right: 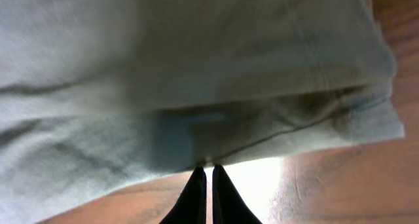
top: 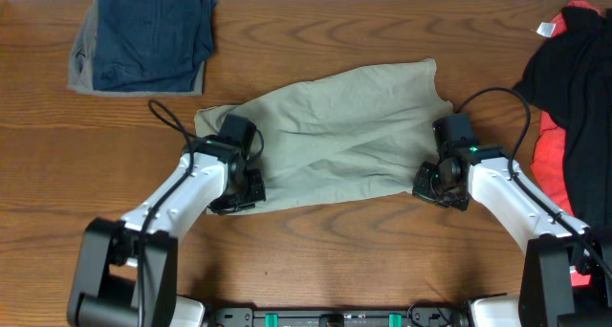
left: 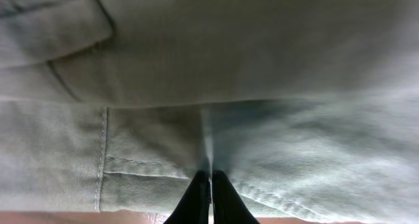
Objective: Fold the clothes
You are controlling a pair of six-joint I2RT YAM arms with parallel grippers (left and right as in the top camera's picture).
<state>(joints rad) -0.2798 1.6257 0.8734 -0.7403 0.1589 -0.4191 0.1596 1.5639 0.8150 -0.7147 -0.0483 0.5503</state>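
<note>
The khaki-beige shorts [top: 344, 126] lie spread across the middle of the wooden table, slightly rumpled. My left gripper [top: 245, 187] is at their near left edge. In the left wrist view its fingers [left: 210, 179] are shut on the shorts [left: 262, 73], pinching a ridge of cloth near a seam. My right gripper [top: 432, 183] is at the near right edge. In the right wrist view its fingers [right: 205, 171] are shut with their tips on the hem of the shorts [right: 196, 67], which hangs a little above the table.
A folded dark navy and grey pile [top: 143, 35] lies at the back left. Black and coral-red garments [top: 574, 88] lie at the right edge. Bare wood [top: 335, 250] shows in front of the shorts.
</note>
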